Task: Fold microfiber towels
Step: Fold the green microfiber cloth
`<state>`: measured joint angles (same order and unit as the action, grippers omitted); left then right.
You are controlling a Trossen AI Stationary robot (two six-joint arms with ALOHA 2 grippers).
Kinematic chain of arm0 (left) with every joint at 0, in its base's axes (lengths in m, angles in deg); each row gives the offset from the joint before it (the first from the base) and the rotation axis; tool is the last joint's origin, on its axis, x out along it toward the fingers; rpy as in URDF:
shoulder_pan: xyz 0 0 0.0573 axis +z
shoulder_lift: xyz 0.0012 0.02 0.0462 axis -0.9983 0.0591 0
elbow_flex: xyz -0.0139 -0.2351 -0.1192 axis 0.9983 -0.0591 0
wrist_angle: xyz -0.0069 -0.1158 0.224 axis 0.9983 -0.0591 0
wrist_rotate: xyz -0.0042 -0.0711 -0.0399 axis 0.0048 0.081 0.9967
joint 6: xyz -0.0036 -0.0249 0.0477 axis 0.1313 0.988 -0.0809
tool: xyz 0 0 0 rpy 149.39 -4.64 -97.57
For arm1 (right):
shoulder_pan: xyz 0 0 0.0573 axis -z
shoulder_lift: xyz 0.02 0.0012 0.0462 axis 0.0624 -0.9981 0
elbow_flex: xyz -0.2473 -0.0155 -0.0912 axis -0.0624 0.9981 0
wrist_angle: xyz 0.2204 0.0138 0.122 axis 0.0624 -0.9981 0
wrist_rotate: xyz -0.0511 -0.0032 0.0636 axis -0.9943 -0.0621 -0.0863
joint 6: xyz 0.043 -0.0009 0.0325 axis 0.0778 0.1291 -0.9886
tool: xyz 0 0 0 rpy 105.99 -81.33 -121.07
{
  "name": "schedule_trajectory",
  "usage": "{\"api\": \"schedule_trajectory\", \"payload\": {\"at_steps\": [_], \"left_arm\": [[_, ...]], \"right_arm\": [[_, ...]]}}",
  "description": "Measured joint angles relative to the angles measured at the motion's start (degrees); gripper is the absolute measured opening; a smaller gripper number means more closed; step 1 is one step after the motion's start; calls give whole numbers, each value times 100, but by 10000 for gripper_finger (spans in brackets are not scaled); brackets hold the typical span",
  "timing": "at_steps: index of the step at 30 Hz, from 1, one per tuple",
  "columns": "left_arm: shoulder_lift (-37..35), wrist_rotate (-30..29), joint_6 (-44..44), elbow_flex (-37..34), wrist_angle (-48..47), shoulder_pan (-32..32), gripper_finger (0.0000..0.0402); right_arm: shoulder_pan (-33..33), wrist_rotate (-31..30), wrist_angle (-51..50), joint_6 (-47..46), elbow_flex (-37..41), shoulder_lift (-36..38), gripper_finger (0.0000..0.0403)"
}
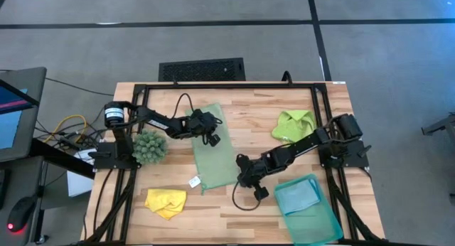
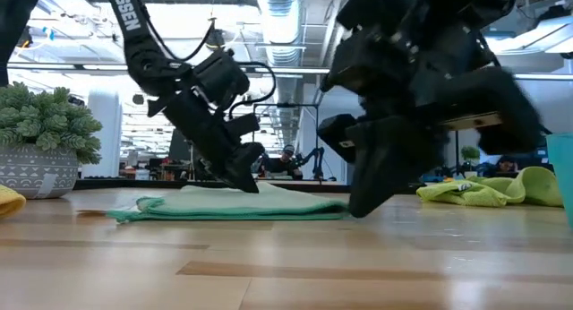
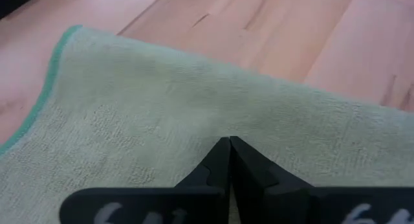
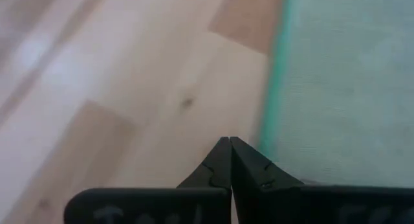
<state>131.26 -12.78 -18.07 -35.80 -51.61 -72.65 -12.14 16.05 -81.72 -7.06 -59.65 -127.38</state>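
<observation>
The sage towel (image 1: 215, 150) lies folded lengthwise mid-table. The left gripper (image 1: 211, 139), fingers clenched, presses its upper half; the right gripper (image 1: 245, 180), also clenched and empty, sits just off its lower right edge. Best to smooth outward, keeping the edges aligned.

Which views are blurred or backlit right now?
Low view: right gripper looms close, dark and smeared against bright ceiling lights. Right wrist view: wood and sage towel edge streaked with blur. Left wrist view: towel pile crisp. High view: evenly lit, sharp.
</observation>
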Motion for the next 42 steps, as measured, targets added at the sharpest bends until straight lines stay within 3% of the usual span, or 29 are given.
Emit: {"api": "schedule_trajectory", "payload": {"at_steps": [6,11,19,26,31,36,42], "left_arm": [[-19,-45,-69,658,-788,-280,0],[256,-388,-114,799,-496,-335,0],[708,-490,-103,819,-244,-222,0],[-98,-424,-392,1052,-972,-545,0],[-710,-742,-263,1305,-2353,-916,0],[-1270,-964,346,1258,-3657,-1057,0],[-1315,-1159,532,617,-3486,-789,0]], "right_arm": [[-108,-160,127,-7,-3,356,18],[-91,-390,373,-267,-3,373,19],[64,-407,329,5,-20,-227,25],[-167,-409,-114,452,12,71,18],[-352,-412,320,333,-4,208,20],[-447,-658,1097,482,2,-18,49],[-487,-1626,1557,813,-1,-13,120]]}}
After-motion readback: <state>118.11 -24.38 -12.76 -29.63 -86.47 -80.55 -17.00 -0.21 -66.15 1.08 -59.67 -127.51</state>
